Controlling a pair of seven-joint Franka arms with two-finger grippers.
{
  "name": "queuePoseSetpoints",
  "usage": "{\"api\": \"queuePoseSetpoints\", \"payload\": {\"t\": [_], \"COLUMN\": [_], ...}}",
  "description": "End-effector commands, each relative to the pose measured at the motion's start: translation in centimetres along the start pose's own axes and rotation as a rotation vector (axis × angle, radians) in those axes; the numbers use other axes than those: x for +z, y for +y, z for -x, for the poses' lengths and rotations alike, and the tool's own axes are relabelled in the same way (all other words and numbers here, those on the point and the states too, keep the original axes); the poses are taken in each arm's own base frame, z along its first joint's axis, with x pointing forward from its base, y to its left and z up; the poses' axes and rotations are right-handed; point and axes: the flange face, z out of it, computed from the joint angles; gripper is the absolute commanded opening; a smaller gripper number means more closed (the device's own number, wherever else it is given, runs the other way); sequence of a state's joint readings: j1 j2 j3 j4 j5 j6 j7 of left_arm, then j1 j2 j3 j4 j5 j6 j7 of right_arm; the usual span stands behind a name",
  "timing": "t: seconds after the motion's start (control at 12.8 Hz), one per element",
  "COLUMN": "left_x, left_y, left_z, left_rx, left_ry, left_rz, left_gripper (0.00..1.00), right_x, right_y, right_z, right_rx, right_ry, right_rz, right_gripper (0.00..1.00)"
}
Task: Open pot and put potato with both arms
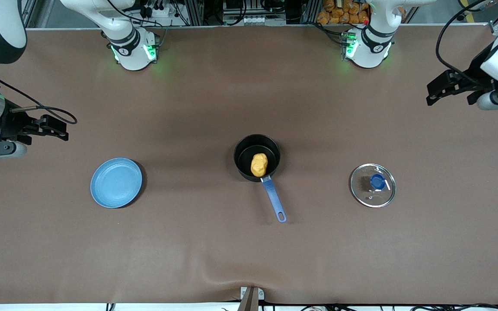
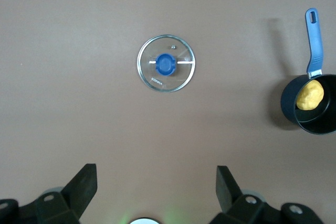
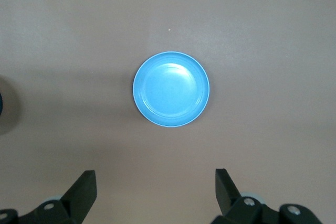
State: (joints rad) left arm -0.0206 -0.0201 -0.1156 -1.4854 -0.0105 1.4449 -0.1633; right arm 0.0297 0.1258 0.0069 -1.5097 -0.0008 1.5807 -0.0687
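A: Where is the potato (image 1: 259, 164)?

B: It sits inside the pot (image 1: 245, 152). The pot is black and stands in the middle of the table (image 1: 249, 250). Its blue handle (image 1: 273, 199) points toward the front camera. No lid is on the pot.

A: So where is the lid (image 1: 373, 185)?

B: The glass lid with the blue knob lies flat on the table, toward the left arm's end. It is well apart from the pot.

A: What is the left gripper (image 1: 437, 91) doing?

B: It hangs up in the air over the table's edge at the left arm's end. Its two fingers (image 2: 84, 184) are spread wide, and it holds nothing. From its own camera, the lid lies below and out in front of the fingers, and the pot is off to one side.

A: And the right gripper (image 1: 56, 128)?

B: It hangs over the table at the right arm's end. Its fingers (image 3: 84, 190) are spread wide too, with nothing in them. The blue plate (image 1: 116, 182) lies on the table below and out in front of it. The plate has nothing on it.

A: Is any gripper touching the pot?

B: No. Both are well apart from it.
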Motion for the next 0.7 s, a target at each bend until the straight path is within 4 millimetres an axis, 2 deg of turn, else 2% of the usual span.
{"api": "queuePoseSetpoints", "payload": {"t": [0.0, 0.16, 0.23, 0.31, 0.62], "left_x": [-0.7, -0.9, -1.8, -1.9, -1.3], "left_y": [-0.3, -0.9, -1.1, -1.4, -1.4], "left_z": [1.5, 1.3, 1.2, 1.0, 0.9], "left_rx": [-0.020, -0.026, -0.029, -0.035, -0.037], "left_ry": [-0.012, -0.007, 0.014, 0.017, 0.002], "left_rz": [-0.021, -0.022, -0.019, -0.018, -0.019], "left_gripper": [1.00, 1.00, 1.00, 1.00, 1.00], "right_x": [-1.9, -2.3, -2.3, -2.2, -2.3], "right_y": [1.0, 0.8, 0.7, 0.5, -0.2], "right_z": [2.1, 2.3, 2.4, 2.3, 2.3], "right_rx": [0.025, 0.021, 0.018, 0.015, 0.004], "right_ry": [0.034, 0.040, 0.040, 0.037, 0.038], "right_rz": [0.006, 0.003, 0.004, 0.004, 0.006], "right_gripper": [1.00, 1.00, 1.00, 1.00, 1.00]}}
